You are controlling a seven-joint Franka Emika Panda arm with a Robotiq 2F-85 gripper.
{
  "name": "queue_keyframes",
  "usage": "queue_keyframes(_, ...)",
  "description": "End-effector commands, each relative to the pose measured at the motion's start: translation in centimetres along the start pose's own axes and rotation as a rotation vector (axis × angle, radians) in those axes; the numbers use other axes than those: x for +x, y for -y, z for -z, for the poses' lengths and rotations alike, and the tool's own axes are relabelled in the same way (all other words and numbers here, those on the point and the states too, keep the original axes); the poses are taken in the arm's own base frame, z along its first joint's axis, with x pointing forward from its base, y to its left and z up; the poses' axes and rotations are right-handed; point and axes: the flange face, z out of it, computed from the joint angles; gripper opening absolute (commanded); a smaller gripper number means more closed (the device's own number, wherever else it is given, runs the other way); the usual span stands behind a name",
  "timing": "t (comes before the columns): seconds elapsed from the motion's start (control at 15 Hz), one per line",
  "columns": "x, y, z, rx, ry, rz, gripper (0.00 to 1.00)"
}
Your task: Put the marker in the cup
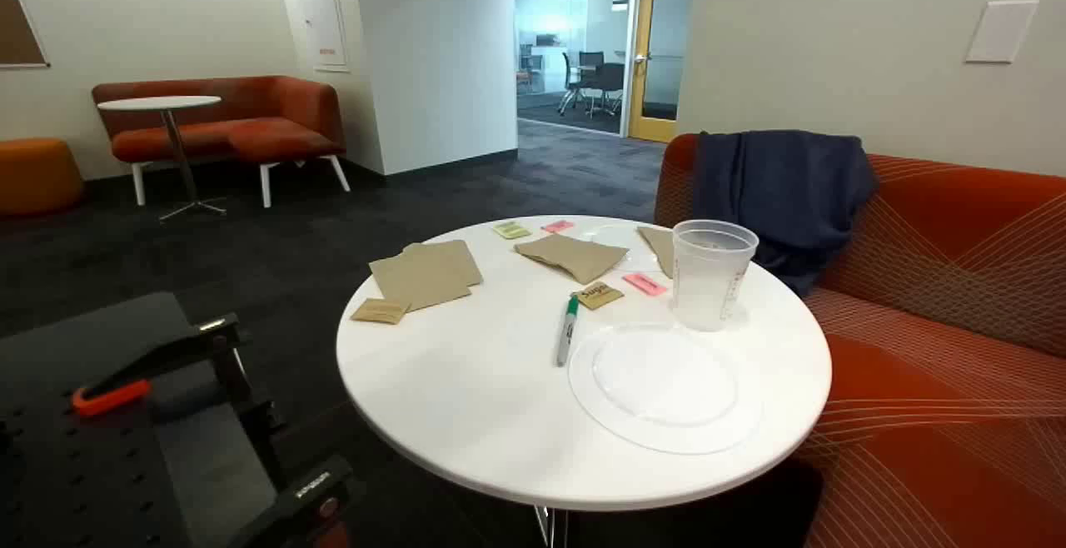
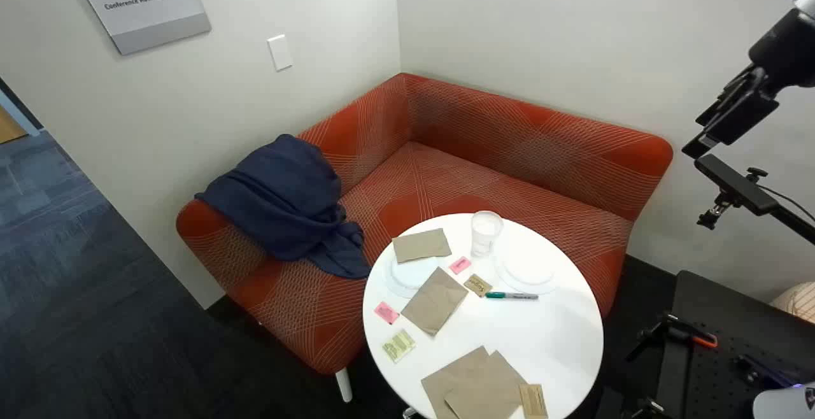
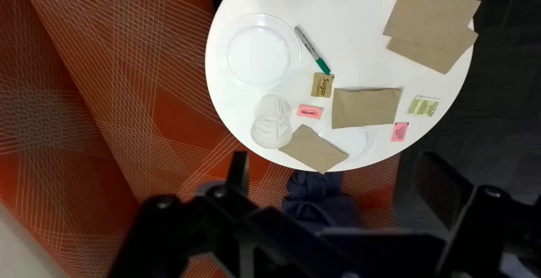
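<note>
Gripper (image 3: pixel 336 168) raised, jaws spread wide. Marker (image 3: pixel 312 50) below me and well apart, flat on the table (image 3: pixel 359 20); green end just beside a sugar packet (image 3: pixel 322 85), grey end just beside a clear plate (image 3: pixel 258 54). Past these I note the cup (image 3: pixel 271 124), near that plate: upright, see-through, empty. Farther out, two brown papers (image 3: pixel 365 108) partly cover a second plate (image 3: pixel 358 140).
</note>
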Motion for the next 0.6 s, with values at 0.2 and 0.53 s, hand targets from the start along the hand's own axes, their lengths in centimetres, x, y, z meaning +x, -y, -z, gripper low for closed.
queue_keyframes(0.2,0.03,0.01,0.05,0.000,0.001,0.000,1.00)
queue_keyframes(0.53,0.41,-0.12,-0.39,0.007,0.002,0.029,1.00)
